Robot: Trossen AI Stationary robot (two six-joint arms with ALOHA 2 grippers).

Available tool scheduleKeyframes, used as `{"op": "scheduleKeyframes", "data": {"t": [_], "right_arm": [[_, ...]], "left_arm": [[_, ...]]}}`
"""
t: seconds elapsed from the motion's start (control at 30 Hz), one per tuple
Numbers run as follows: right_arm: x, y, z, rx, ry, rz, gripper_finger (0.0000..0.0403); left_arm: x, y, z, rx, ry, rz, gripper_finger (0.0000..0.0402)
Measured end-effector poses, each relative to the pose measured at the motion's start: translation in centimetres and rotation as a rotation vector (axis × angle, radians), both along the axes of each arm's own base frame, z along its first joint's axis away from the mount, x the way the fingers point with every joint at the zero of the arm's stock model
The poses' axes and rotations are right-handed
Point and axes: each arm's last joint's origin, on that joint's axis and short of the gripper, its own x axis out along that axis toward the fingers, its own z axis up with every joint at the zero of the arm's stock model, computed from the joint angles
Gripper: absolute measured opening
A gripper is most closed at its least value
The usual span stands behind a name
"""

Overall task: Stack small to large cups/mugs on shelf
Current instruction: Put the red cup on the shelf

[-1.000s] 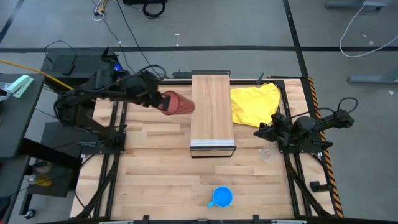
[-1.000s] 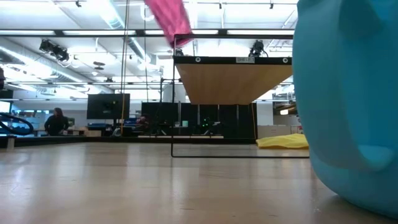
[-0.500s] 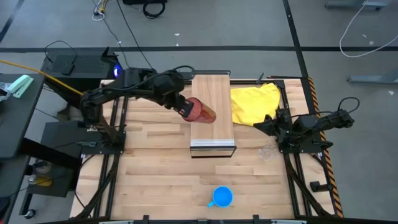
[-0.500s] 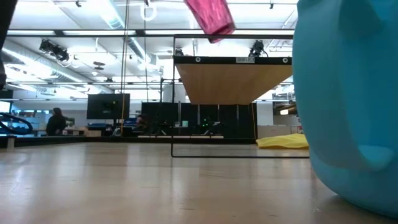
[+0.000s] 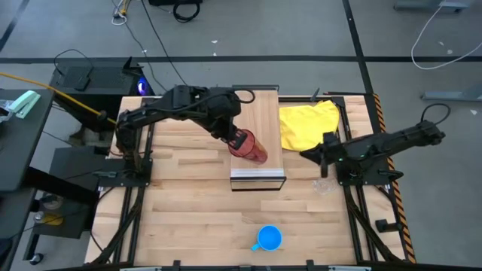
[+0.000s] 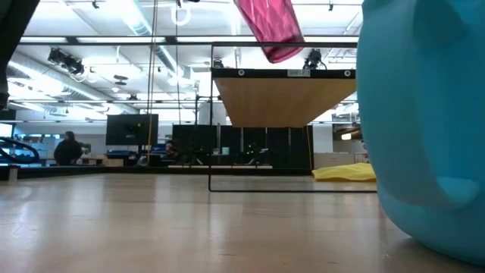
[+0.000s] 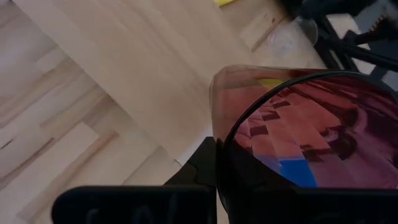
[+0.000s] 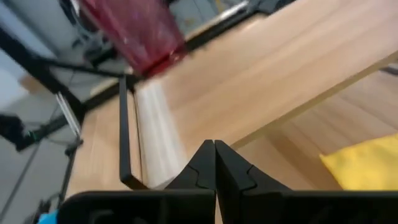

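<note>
Overhead, red tumbler in left gripper, above shelf

Grey concrete floor surrounds the table, with loose cables lying at the far side. Open hall beyond: ceiling strip lights, dark monitor, a seated person at far left.

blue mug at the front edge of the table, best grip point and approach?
Probably the rim, from straight above. In the high view the blue mug stands upright with its mouth open upward, and its handle sticks out toward the table's left side. One finger inside and one outside the wall opposite the handle should work. No object stands near it.
</note>
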Motion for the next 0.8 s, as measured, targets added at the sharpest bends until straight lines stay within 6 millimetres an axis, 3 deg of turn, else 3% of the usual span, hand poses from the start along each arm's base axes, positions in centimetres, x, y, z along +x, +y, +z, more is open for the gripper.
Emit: {"op": "scheduleKeyframes", "data": {"t": [0.23,0.8], "right_arm": [[3.2,0.3,0.0,0.002,-0.039,0.06,0.0002],[8.0,-0.8,-0.3,-0.01,-0.071,0.114,0.0]], "left_arm": [[0.5,-0.2,-0.3,-0.007,0.003,0.003,0.0012],[1.8,-0.8,-1.9,-0.01,0.059,-0.009,0.0012]]}}
